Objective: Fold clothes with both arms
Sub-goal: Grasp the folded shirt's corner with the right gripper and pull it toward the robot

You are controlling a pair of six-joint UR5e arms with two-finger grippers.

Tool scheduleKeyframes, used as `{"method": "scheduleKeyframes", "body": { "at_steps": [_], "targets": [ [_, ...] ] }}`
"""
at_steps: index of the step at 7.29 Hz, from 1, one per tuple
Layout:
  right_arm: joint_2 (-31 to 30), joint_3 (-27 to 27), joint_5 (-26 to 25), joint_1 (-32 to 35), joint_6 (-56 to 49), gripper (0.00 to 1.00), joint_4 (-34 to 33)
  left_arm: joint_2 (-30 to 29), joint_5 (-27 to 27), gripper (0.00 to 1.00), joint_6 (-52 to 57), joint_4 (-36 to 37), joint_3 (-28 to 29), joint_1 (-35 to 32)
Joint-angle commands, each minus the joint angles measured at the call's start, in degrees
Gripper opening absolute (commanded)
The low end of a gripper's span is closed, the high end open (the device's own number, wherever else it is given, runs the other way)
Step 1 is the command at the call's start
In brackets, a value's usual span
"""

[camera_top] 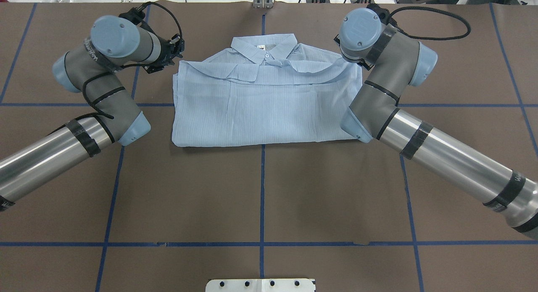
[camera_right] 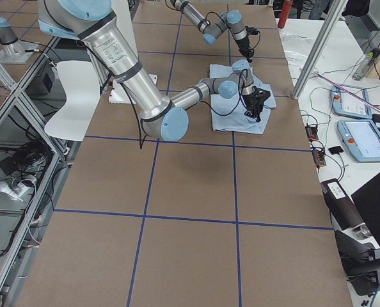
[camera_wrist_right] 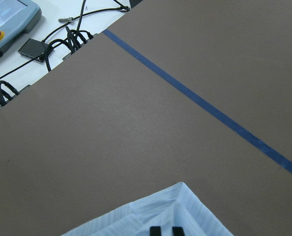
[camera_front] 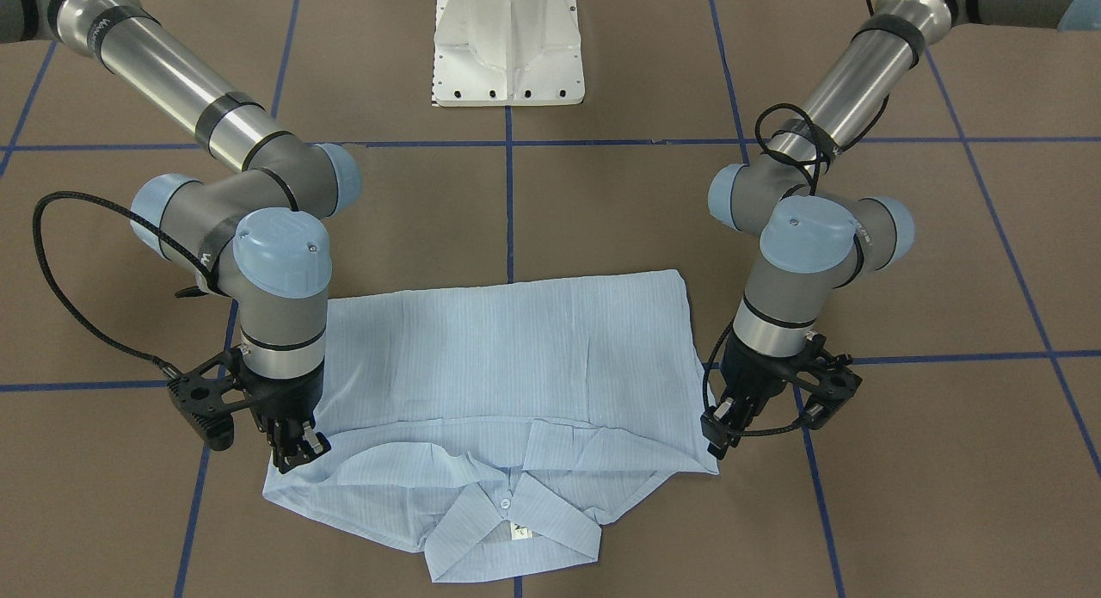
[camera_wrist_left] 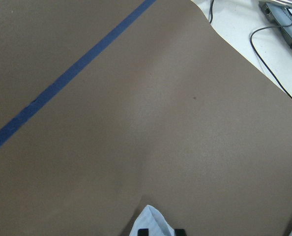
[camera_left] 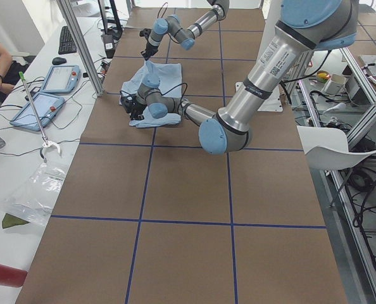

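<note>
Corners of the light-blue striped shirt [camera_front: 516, 357] meet your left pincer [camera_front: 716, 434] and right pincer [camera_front: 301, 450], long axis between them; you cannot tell whether either grips.

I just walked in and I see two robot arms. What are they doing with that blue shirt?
They are folding it. The shirt lies on the table, folded over, the top layer's edge near the collar. The left gripper and right gripper are down at that layer's two outer corners; whether they pinch it is unclear.

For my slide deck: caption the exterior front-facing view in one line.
Left gripper and right gripper poised at opposite sides of a folded light-blue shirt, collar nearest the camera.
</note>
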Motion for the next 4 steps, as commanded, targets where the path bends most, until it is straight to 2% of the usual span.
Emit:
{"method": "scheduleKeyframes", "body": {
  "at_steps": [1,2,4],
  "targets": [
    [-0.3,0.6,0.1,0.0,-0.8,0.58,0.1,0.2,-0.4,0.46,0.1,0.0,-1.6,-0.3],
    [-2.2,3.3,0.2,0.2,-1.7,0.70,2.5,0.5,-0.6,0.46,0.1,0.4,-2.9,-0.5],
    [-14.0,17.7,1.8,-3.4,-1.2,0.72,3.0,0.7,-0.5,0.46,-0.5,0.2,-3.6,-0.7]
  ]
}}
